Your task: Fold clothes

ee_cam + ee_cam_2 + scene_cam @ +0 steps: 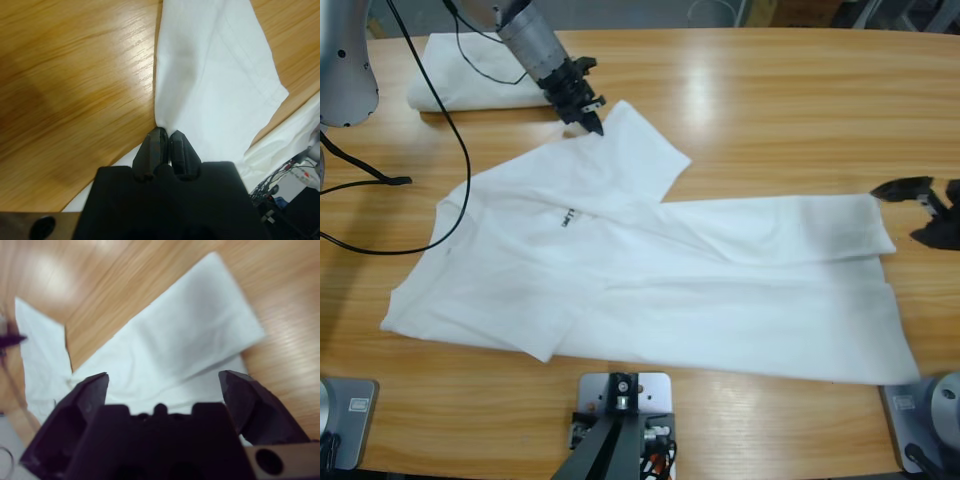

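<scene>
Left gripper (595, 125) jaws pinched tight on sleeve edge of white T-shirt (650, 280). Right gripper (923, 210) jaws spread wide, holding nothing, just beside hem. Shirt soft, creased, half-folded, spread across glossy wooden table (770, 110). Folded white bundle (470, 75) at far left corner.

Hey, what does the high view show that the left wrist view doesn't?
Only the high view shows the folded white bundle at the table's far corner, the spread T-shirt's dark neck label, and the right pincer open beside the shirt's hem end.

Only the left wrist view shows, up close, the left pincer shut on the sleeve's edge, plus some cables at its border.

Both show the white T-shirt, the sleeve that the left pincer pinches, and the wooden table.
</scene>
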`<move>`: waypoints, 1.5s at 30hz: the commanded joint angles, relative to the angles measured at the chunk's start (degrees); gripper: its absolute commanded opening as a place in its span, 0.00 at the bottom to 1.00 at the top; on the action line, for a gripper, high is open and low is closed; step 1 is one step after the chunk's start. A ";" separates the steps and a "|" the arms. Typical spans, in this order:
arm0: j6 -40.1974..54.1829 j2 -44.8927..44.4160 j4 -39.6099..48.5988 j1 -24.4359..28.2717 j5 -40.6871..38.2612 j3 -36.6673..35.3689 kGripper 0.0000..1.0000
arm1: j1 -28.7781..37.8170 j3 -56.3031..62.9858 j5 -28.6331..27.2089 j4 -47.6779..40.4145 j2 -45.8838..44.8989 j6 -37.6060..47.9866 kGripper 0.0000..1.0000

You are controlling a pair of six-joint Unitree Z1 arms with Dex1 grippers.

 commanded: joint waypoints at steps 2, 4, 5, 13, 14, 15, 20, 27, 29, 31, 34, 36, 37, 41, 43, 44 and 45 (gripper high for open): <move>-0.90 5.67 4.00 0.47 0.97 -31.10 0.00 | -13.56 1.81 -3.12 0.77 6.16 5.84 0.82; -0.90 5.28 4.08 0.38 1.09 -31.10 0.00 | -16.15 2.72 -2.29 -0.06 8.26 8.34 0.82; -0.90 5.21 4.11 0.38 1.09 -31.10 0.00 | -16.59 3.99 -1.20 -1.16 9.51 10.27 0.82; -0.90 5.07 4.58 -0.45 1.27 -31.14 0.00 | -16.80 6.66 2.28 -7.23 14.07 13.87 0.82; -0.90 5.06 4.69 -0.50 1.27 -31.19 0.00 | -16.80 7.03 3.19 -8.35 14.96 14.12 0.80; -0.90 5.00 4.74 -0.50 1.27 -31.19 0.00 | -16.80 7.52 4.00 -9.85 15.91 14.17 0.77; -0.81 4.44 5.69 -0.50 1.86 -31.19 0.00 | -16.85 8.52 4.72 -12.66 17.55 14.17 0.67; -0.72 4.48 6.54 -0.50 2.65 -31.19 0.00 | -16.85 8.89 5.14 -12.87 16.61 14.08 0.60; -0.72 4.51 6.62 -0.50 2.67 -31.19 0.00 | -16.85 9.35 5.58 -14.89 18.25 14.08 0.60; -0.72 4.44 6.85 -0.50 2.71 -31.19 0.00 | -17.06 10.23 6.27 -17.32 20.25 14.08 0.60; -0.63 4.44 7.15 -0.40 2.88 -31.19 0.00 | -17.10 10.98 6.59 -18.90 20.17 13.56 0.47; -0.63 4.56 7.24 -0.33 3.02 -31.19 0.00 | -17.06 10.98 6.67 -18.90 19.44 13.26 0.31; -0.63 4.63 7.22 -0.33 3.02 -31.19 0.00 | -17.08 11.00 6.73 -18.90 19.08 13.12 0.23; -0.63 4.70 7.40 -0.41 3.20 -31.19 0.00 | -17.08 11.07 6.39 -18.37 16.53 12.36 0.00; -0.63 4.70 7.50 -0.41 3.29 -31.19 0.00 | -17.10 11.07 6.36 -17.69 15.21 11.99 0.00; -0.63 4.72 7.50 -0.41 3.29 -31.19 0.00 | -17.08 11.07 6.13 -17.28 14.51 11.75 0.00; -0.63 4.77 7.50 -0.41 3.36 -31.19 0.00 | -17.08 11.07 5.93 -17.00 13.93 11.48 0.00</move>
